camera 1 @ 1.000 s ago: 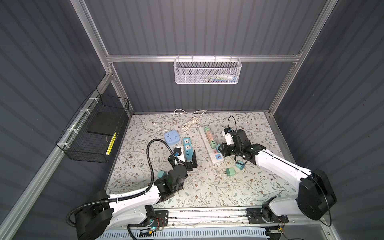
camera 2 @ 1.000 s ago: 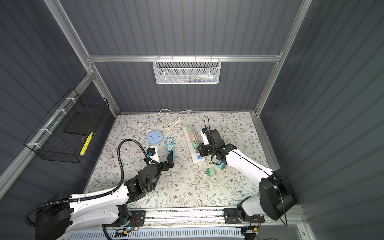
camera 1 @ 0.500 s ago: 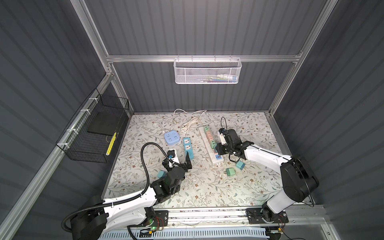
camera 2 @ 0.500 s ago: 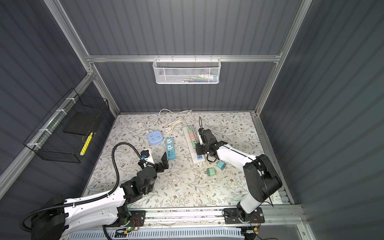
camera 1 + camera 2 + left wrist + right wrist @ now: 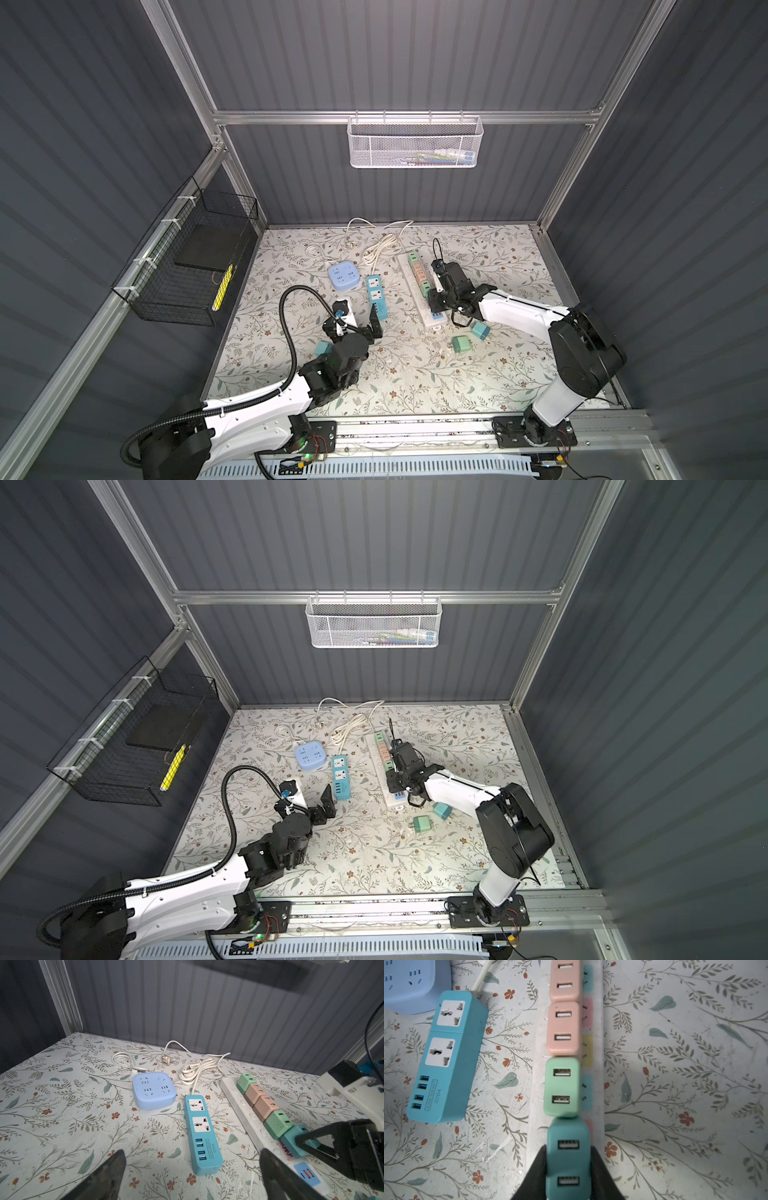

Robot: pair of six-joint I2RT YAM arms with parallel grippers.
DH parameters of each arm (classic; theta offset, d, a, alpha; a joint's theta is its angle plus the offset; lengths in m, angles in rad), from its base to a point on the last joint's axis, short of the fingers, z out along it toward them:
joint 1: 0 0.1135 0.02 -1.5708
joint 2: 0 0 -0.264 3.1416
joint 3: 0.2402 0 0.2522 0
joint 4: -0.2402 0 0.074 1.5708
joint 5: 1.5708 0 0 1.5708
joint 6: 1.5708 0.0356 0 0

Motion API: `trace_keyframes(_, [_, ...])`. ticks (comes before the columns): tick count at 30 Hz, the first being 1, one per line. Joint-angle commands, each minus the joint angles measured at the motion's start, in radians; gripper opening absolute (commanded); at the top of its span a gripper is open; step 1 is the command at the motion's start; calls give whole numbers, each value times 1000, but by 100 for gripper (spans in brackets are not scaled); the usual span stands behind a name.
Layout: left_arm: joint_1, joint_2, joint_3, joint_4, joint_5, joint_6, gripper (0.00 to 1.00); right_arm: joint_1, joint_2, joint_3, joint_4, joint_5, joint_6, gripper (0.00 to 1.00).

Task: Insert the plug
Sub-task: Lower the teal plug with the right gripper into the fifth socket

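My right gripper (image 5: pixel 568 1169) is shut on a teal two-port plug (image 5: pixel 568 1159), one black finger on each side. The plug stands over the white power strip (image 5: pixel 534 1093), touching the end of a row of plugs seated in it, next to a green one (image 5: pixel 562 1086). Its prongs are hidden. In both top views this right gripper (image 5: pixel 437 300) is over the strip's near half (image 5: pixel 419 296). My left gripper (image 5: pixel 192 1152) hangs open and empty just short of the teal socket bar (image 5: pixel 202 1136), to the left of the strip (image 5: pixel 380 771).
A light-blue square socket block (image 5: pixel 343 276) sits beyond the teal bar (image 5: pixel 376 297), with coiled white cords (image 5: pixel 380 247) behind. Two loose plugs, green (image 5: pixel 460 344) and teal (image 5: pixel 481 331), lie right of the strip's near end. Another teal plug (image 5: pixel 322 348) lies beside my left arm.
My right gripper has lowered the teal plug towards the strip, at the end of the plug row. The left gripper has barely shifted and stays open.
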Motion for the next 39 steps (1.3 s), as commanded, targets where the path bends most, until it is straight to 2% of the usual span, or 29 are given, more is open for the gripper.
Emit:
trace_keyframes(1, [8,-16,-3,-9,-14,-3,100,22,35,1,-16,68,-6,27])
trace_keyframes(16, [14,-27,5,-12,-4,-8,100,51,75,-26,-22,127,-9,27])
trace_keyframes(23, [19,-45,-5,-17,-1,-9,100,59,147,-40,-31,134,10,28])
trace_keyframes(29, [20,-54,-7,-26,-3,-10,100,62,142,-55,-22,132,27,30])
trace_keyframes(31, [21,-50,-4,-23,2,-11,100,62,131,-46,-30,120,27,34])
trace_keyframes(36, [21,-54,7,-29,7,-1,100,63,42,-12,-71,89,24,64])
trace_keyframes(39, [21,-63,11,-27,8,10,100,61,-13,17,-100,95,2,75])
